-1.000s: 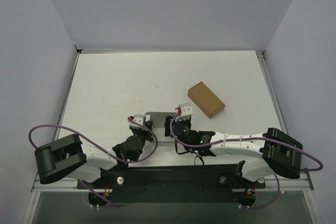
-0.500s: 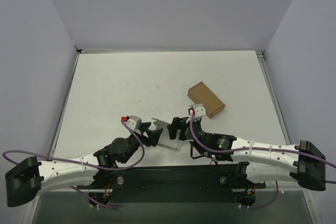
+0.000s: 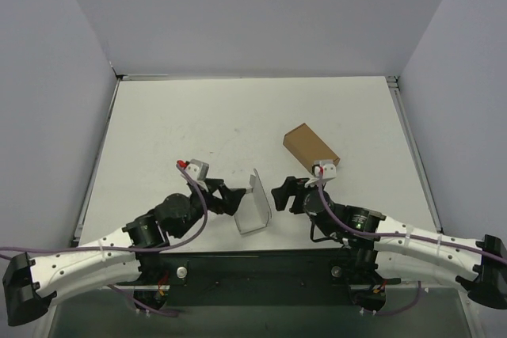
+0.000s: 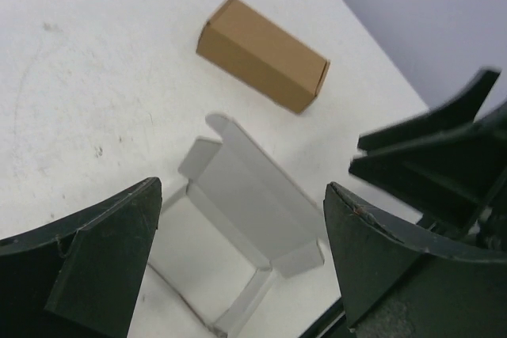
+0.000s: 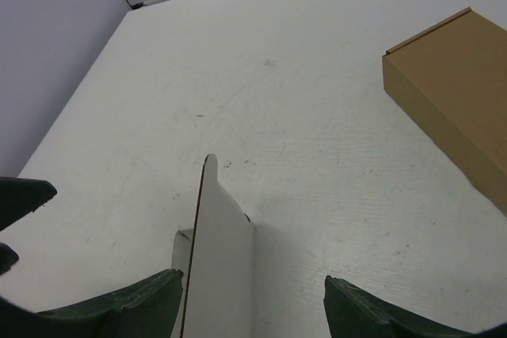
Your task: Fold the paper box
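Your left hand stood wide open and held nothing; your right hand was wide open too, and also empty; the paper box lay between them on the worktop, near its front edge, partly folded, with one panel standing up; the brown box lay further back, apart from it.

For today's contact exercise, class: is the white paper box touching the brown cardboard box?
Apart. The left wrist view shows bare white table between the paper box and the brown cardboard box; the top view shows the same gap.
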{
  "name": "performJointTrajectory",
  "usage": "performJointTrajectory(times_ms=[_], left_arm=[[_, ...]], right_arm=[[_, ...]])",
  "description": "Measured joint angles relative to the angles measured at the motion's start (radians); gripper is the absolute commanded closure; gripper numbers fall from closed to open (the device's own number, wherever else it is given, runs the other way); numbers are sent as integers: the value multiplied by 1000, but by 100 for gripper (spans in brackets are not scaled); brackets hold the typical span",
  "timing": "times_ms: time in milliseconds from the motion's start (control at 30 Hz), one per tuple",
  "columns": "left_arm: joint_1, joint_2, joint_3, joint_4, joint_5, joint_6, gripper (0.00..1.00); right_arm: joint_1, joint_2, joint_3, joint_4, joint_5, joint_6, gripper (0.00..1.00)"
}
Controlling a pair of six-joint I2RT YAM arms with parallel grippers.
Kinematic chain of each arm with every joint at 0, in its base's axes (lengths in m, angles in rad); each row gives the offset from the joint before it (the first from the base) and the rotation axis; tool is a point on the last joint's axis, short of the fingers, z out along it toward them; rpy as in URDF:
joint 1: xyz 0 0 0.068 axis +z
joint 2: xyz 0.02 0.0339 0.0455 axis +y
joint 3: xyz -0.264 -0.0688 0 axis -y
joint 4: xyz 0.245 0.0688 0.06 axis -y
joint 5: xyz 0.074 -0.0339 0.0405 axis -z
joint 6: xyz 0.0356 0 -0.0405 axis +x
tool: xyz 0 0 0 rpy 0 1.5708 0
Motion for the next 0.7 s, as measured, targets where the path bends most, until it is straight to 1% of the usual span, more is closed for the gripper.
performJointTrajectory(times_ms=[100, 167, 300, 367, 467, 533, 567, 600, 667, 700], left_arm=[[92, 41, 105, -25, 57, -1, 7], [203, 96, 162, -28, 150, -6, 8], [379, 196, 188, -34, 317, -33, 9], [437, 241, 188, -56, 391, -51, 9], [476, 269, 191, -96, 481, -69, 9], [496, 273, 206, -138, 536, -71, 9], [512, 276, 224, -172, 560, -71, 9], [527, 278, 249, -208, 588, -68, 9], [571, 279, 298, -265, 628, -59, 8], [587, 279, 321, -288, 646, -50, 8]], right_arm=[[-9, -49, 8, -34, -17, 29, 30], [-10, -54, 8, -45, -50, 31, 30], [-10, -7, 13, -45, -159, -18, 29], [-9, 41, 32, -50, -204, -52, 28], [-12, 123, 92, -70, -246, -113, 28], [-24, 191, 158, -83, -288, -177, 34], [-38, 223, 190, -86, -315, -207, 39], [-54, 253, 219, -92, -341, -238, 51], [-89, 309, 274, -108, -405, -305, 59], [-103, 333, 295, -115, -437, -336, 61]])
